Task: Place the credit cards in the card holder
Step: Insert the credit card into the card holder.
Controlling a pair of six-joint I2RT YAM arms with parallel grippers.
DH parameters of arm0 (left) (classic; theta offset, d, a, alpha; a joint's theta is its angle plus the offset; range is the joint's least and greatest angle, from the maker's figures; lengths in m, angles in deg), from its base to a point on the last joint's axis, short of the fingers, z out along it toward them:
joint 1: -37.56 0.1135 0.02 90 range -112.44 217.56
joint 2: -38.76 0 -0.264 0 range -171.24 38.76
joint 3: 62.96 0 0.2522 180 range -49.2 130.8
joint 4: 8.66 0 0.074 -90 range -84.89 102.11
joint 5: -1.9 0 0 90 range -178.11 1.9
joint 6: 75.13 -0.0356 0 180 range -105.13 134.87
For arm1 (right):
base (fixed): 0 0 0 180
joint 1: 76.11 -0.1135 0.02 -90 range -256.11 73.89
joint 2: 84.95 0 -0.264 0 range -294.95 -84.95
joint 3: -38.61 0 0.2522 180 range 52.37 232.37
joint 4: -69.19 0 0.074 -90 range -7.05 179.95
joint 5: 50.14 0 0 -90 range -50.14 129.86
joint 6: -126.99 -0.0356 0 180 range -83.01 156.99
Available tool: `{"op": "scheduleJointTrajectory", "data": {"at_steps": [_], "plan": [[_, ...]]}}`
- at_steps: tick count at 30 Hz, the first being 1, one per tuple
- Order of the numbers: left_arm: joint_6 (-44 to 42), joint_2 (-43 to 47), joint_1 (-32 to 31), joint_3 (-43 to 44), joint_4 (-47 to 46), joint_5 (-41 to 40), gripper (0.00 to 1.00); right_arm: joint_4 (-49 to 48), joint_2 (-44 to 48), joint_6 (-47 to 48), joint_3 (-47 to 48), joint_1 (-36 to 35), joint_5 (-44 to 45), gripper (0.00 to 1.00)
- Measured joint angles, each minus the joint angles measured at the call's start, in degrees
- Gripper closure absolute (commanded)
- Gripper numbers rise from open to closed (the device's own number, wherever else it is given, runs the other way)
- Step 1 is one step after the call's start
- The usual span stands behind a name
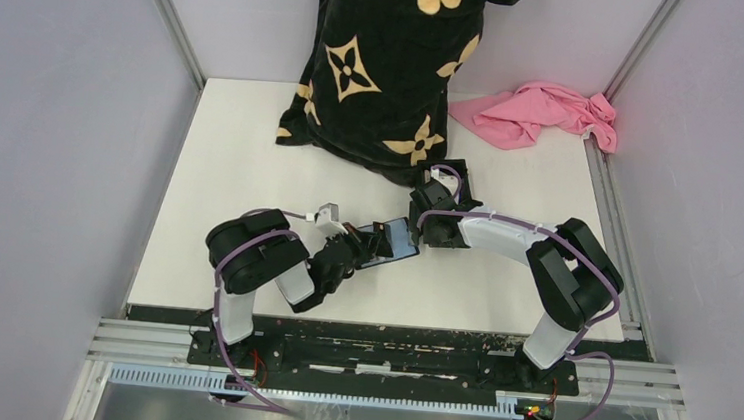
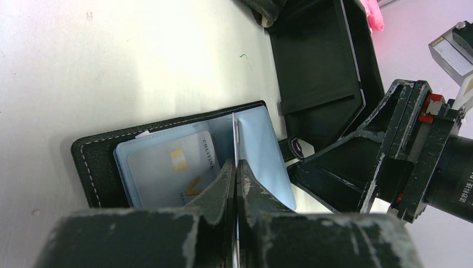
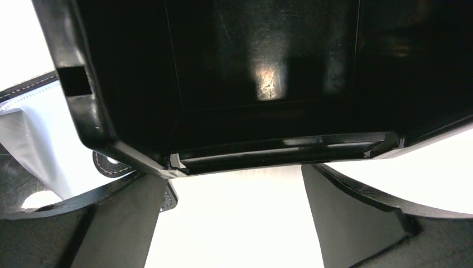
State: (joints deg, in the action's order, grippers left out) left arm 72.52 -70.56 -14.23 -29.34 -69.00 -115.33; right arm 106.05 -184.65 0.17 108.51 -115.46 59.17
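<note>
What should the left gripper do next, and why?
Probably ease the thin edge-on plastic card down into the open black folding card holder's free pocket: the left gripper is shut on it at the fold; a whitish-grey card fills the other.

Card [image 2: 167,176] in card holder [image 2: 92,162] — tray [image 2: 315,61] just beside.

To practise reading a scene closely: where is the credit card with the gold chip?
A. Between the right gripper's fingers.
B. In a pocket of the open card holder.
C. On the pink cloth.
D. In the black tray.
B: the left wrist view shows the chip card lying inside a pale pocket of the open card holder.
</note>
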Motion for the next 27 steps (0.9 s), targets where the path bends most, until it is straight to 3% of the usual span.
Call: {"op": "scheduleJointTrajectory", "data": {"at_steps": [27], "plan": [[-9.6, 3.5, 0.3, 2.4, 6.6, 0.7, 0.97, 0.3, -0.4, 0.1, 0.4, 0.0, 0.0, 0.00]]}}
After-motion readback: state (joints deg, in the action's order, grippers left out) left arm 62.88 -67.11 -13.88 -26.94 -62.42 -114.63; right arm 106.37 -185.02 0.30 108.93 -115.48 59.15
